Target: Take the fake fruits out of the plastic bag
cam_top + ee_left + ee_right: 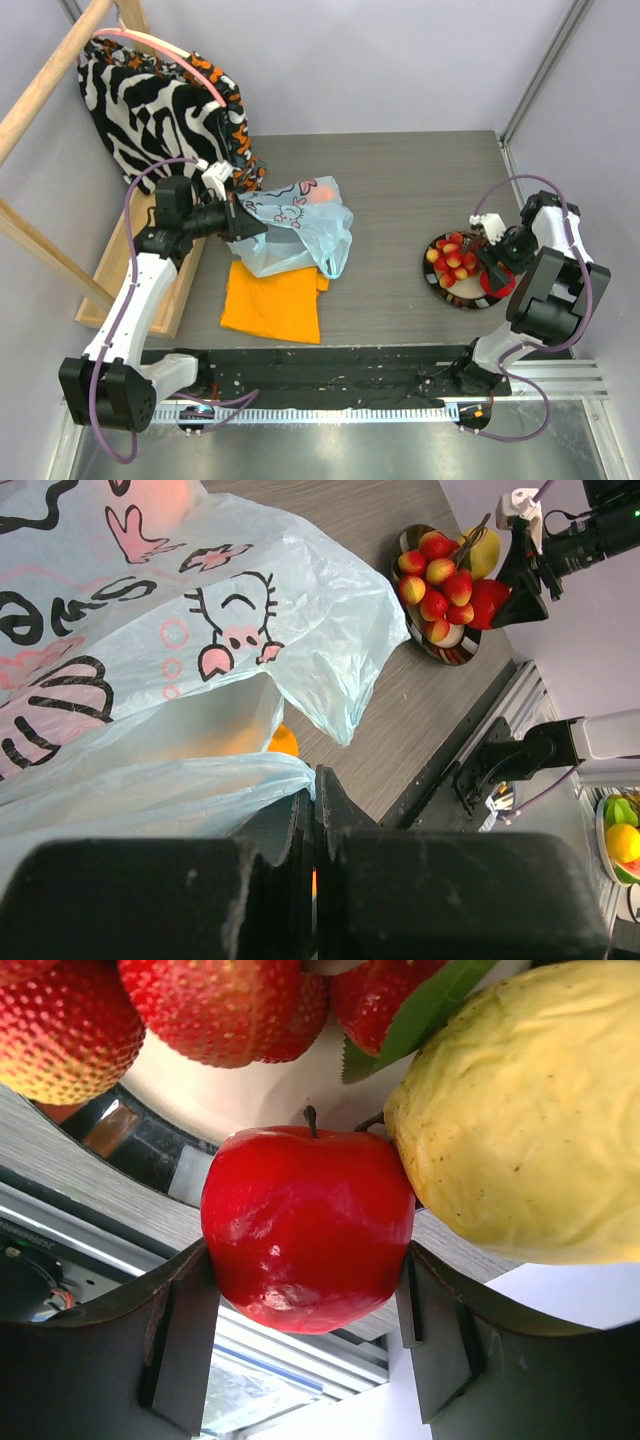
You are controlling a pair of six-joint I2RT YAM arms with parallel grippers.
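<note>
Your left end effector (243, 226) sits at the left edge of the plastic bag (300, 228); in the left wrist view its fingers (300, 825) are pressed together with only a thin slit between them, and a fold of the pale blue film runs into the tips, so it has the bag pinched. The bag lies crumpled on the grey worktop (420, 180), its near edge over an orange cloth (272, 302); an orange (320, 193) shows as a blurred glow through the film at the far side. A zebra-striped cloth (160, 100) hangs behind your left arm.

Your right end effector (308, 1300) is well apart from the bag, at a plate (443, 290) on the right; its two fingers (180, 1330) are partly open and press against both flanks of a red apple (308, 1225), which sits over the plate's rim; a yellow lemon (520, 1110) touches the apple, and a bunch of lychees lies on the plate beyond.
</note>
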